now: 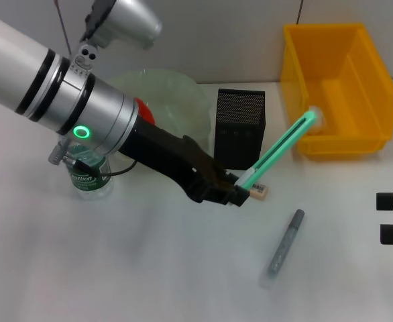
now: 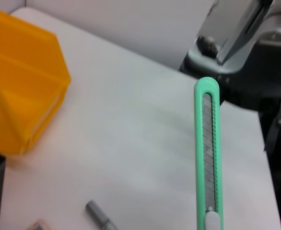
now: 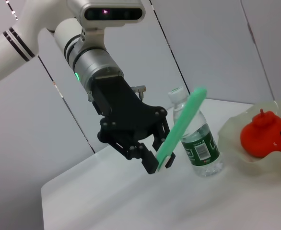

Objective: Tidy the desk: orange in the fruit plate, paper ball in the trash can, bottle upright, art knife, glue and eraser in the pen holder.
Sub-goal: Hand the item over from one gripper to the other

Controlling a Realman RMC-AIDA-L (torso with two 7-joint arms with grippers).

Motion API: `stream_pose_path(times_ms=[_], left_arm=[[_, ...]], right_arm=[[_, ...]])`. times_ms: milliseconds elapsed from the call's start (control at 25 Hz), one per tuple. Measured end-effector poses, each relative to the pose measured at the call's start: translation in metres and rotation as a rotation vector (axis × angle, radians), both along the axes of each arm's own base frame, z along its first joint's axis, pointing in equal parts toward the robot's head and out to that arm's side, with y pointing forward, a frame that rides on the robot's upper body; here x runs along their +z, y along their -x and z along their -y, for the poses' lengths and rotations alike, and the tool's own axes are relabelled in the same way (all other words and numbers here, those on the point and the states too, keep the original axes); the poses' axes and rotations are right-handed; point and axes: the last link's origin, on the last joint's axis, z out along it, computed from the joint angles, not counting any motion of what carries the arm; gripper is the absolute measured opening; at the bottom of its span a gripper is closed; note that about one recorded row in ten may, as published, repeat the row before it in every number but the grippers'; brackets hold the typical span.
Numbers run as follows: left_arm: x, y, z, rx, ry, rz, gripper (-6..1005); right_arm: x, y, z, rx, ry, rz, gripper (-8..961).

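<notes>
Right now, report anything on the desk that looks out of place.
Two things lie loose on the table: a grey pen-like stick and the eraser beside the pen holder. The left gripper holds the green knife tilted in the air.

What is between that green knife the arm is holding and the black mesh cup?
Nothing visible. The left gripper holds the art knife in the air just beside the pen holder, whose open top looks unobstructed. The eraser lies on the table below.
</notes>
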Motion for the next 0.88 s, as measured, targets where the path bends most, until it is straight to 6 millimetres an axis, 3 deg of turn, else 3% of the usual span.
stream_pose_path(times_ms=[680, 880], left_arm=[[0.005, -0.002, -0.002, -0.025, -0.074, 0.079, 196], [0.010, -0.012, -0.001, -0.010, -0.063, 0.101, 196]], right_arm=[[0.001, 0.005, -0.004, 0.027, -0.022, -0.018, 768], [0.002, 0.007, -0.006, 0.031, -0.025, -0.019, 768]])
